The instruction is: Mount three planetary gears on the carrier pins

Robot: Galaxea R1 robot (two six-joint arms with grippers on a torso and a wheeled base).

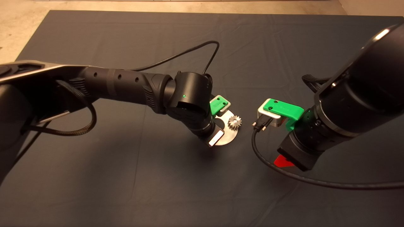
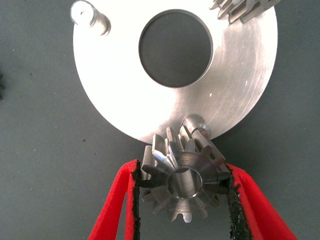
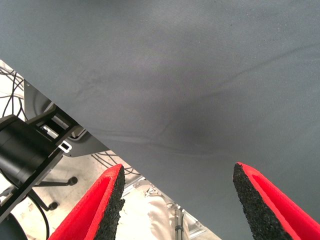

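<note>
Steel gear (image 2: 182, 182) pinched in left claw (image 2: 182, 200), beside pin (image 2: 194, 123)

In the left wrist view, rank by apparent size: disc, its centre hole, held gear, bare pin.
1. Disc
2. Held gear in the left claw, though nearness enlarges it
3. Centre hole, roughly similar
4. Bare pin

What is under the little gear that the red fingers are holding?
Under the held gear, in the left gripper, you can see the silver disc's edge, one bare pin peeking past its teeth, and the dark mat. The gear hides whatever lies directly beneath it.
</note>
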